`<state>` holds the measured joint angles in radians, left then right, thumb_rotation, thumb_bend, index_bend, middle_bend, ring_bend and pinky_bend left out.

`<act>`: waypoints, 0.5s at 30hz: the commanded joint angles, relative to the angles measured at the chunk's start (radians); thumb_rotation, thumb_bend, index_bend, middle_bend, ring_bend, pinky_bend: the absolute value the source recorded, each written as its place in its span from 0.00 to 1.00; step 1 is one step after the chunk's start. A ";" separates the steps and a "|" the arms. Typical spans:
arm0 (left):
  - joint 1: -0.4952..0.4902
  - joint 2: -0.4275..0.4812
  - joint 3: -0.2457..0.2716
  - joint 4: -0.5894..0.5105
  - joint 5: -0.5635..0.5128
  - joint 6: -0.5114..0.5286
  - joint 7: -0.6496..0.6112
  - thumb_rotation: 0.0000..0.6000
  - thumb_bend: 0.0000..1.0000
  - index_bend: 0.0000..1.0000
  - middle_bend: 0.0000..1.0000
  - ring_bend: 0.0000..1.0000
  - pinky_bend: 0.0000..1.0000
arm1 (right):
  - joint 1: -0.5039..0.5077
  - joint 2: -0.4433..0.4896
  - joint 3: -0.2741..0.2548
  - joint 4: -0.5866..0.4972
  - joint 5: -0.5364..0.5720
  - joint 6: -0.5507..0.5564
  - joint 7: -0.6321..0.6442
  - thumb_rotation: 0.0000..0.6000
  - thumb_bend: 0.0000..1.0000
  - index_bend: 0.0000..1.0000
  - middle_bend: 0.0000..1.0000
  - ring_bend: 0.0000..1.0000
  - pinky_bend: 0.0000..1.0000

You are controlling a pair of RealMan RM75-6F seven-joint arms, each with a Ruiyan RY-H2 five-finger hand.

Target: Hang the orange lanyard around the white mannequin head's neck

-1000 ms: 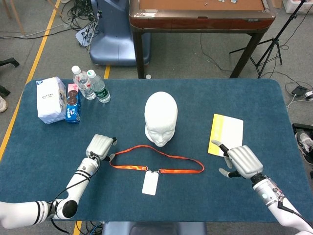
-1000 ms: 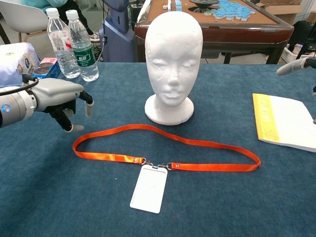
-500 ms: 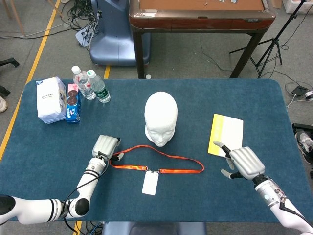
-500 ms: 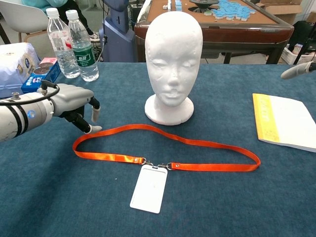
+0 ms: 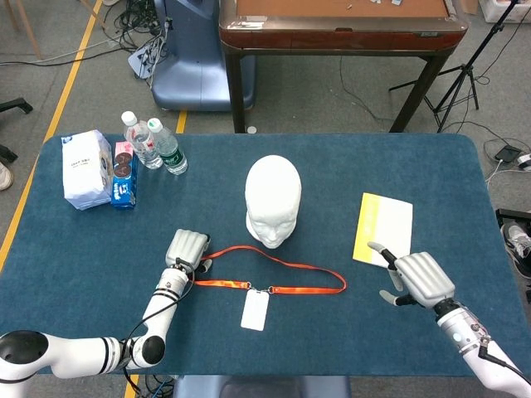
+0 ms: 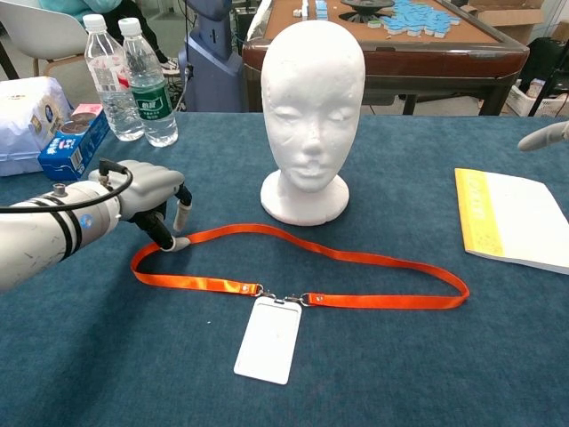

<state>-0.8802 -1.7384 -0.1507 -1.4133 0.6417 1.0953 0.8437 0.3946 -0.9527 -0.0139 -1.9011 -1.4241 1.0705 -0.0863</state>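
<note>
At the far left of the blue felt-covered table (image 5: 75, 240) stand a white paper-wrapped pack (image 5: 85, 169), a blue snack box (image 5: 124, 186) and two clear plastic water bottles (image 5: 156, 143). The left hand (image 6: 151, 189) has moved rightward from a second ago and now sits at the left bend of the flat orange lanyard (image 6: 293, 258), its fingers (image 6: 182, 213) curled downward with the tips touching or just above the strap; whether they pinch it cannot be told. The lanyard lies flat in a long loop on the felt in front of the white foam mannequin head (image 6: 309, 107), unmoved, with its white rectangular badge holder (image 6: 268, 340) clipped at the near side. The head stands upright on its round base just behind the strap. Further right lies a yellow-and-white booklet (image 5: 383, 227). The right hand (image 5: 417, 278) hovers near the booklet's lower edge, fingers spread and holding nothing, slightly nearer the robot than before.
</note>
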 commanded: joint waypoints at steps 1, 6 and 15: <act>0.000 -0.011 -0.007 0.022 -0.011 -0.009 -0.003 0.83 0.27 0.48 0.96 0.95 0.96 | -0.003 0.000 0.000 0.002 0.001 0.001 0.001 1.00 0.26 0.12 0.72 0.63 0.84; 0.001 -0.024 -0.015 0.051 -0.019 -0.019 -0.012 0.87 0.27 0.50 0.96 0.95 0.96 | -0.007 0.000 0.001 0.004 -0.001 0.000 0.001 1.00 0.26 0.12 0.72 0.63 0.84; 0.005 -0.019 -0.023 0.044 -0.039 -0.033 -0.013 0.85 0.27 0.53 0.96 0.95 0.96 | -0.011 -0.001 0.004 0.003 -0.001 -0.002 -0.002 1.00 0.26 0.12 0.72 0.63 0.84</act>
<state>-0.8756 -1.7583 -0.1729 -1.3684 0.6033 1.0629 0.8321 0.3840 -0.9537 -0.0102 -1.8978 -1.4248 1.0688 -0.0879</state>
